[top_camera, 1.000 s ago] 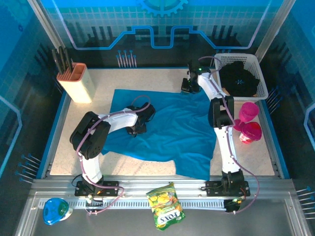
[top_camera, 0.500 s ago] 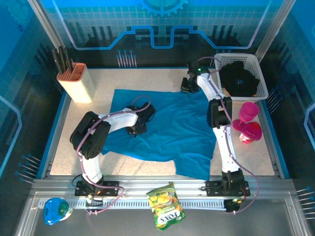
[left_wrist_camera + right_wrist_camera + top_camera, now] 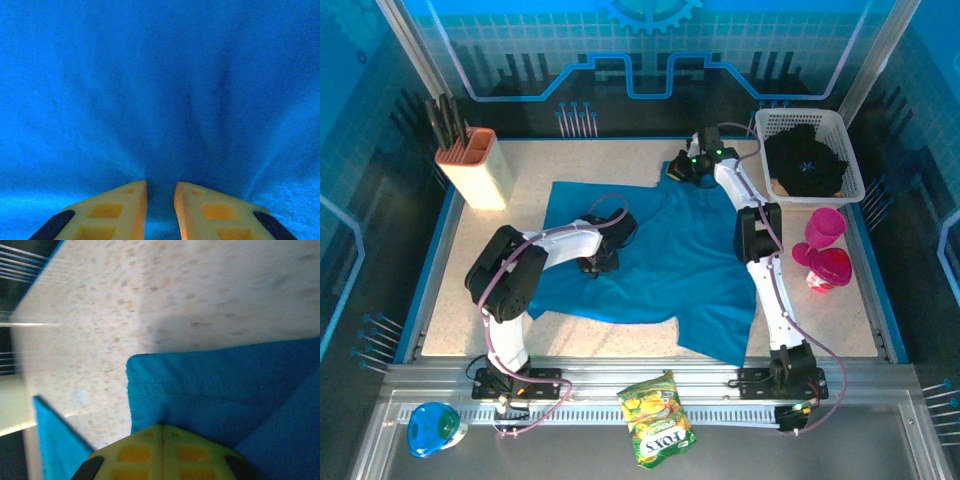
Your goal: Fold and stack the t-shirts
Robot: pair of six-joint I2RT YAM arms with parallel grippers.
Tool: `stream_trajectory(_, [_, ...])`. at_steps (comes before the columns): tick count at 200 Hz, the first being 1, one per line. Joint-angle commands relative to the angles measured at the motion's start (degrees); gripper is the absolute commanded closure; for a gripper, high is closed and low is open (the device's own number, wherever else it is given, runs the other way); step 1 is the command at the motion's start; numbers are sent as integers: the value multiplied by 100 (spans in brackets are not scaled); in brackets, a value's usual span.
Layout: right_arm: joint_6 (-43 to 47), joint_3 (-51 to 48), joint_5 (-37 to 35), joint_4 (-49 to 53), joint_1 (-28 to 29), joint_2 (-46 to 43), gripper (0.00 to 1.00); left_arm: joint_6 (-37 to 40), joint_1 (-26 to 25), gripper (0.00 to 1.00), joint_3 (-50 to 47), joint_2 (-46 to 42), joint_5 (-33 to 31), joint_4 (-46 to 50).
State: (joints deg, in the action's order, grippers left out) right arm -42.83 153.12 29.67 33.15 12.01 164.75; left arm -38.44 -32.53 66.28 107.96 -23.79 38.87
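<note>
large teal-blue fabric t-shirt (image 3: 670,270) lies limp on speckled bench (image 3: 450,295) | right hand (image 3: 162,429) clenched on far hem | left hand (image 3: 161,186) part open over mid-cloth | looks light, floppy: grip hems, corners

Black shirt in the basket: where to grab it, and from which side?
Probably pinch the raised bunch in the middle of the black shirt, coming straight down from above. It lies crumpled in a heap inside the basket, whose walls block a side approach, and no flat edge or hem is clear enough to pick instead.
</note>
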Motion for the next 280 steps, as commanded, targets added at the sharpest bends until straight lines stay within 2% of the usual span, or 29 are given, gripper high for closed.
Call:
stream_trajectory(1, [-613,30,1060,-834,144,341,97,121,-32,76,-53,408,201,68])
stream_trajectory(27, [-1318,-81,1643,-2047,119,266,96,121,-27,76,3,436,260,41])
stream_trajectory(41, [-1411,-107,1727,-2254,95,78,93,121,-33,76,29,398,261,50])
stream_trajectory(69, [-731,-795,1464,-1997,32,-948,81,177,-55,75,85,139,157,119])
stream_trajectory(95, [207,-1528,807,-985,-91,-2082,71,305,-68,72,283,-211,-100,364])
stream_trajectory(113, [855,-1915,-23,302,-194,-2752,70,332,-69,62,460,-503,-367,614])
stream_trajectory(128, [1396,-2548,-887,1066,-234,-3386,70,327,-56,47,629,-749,-668,846])
stream_trajectory(142, [1750,-3440,-1607,1361,-234,-3986,71,335,-23,32,811,-934,-969,1042])
stream_trajectory(157, [2037,-4487,-2200,1425,-242,-4587,72,415,130,24,1012,-1006,-1047,1154])
stream_trajectory(187, [2316,-6134,-2991,1433,-252,-5374,83,583,824,27,1322,-680,-749,1069])
stream_trajectory(215, [2376,-6916,-3485,1388,-278,-5551,90,727,1427,36,1501,-117,-200,584])
stream_trajectory(245, [2313,-6966,-3930,1356,-334,-5191,95,767,1711,41,1995,664,-178,437])
stream_trajectory(280, [2173,-6135,-4288,1599,-399,-4267,99,770,1919,44,2831,1662,-184,708])
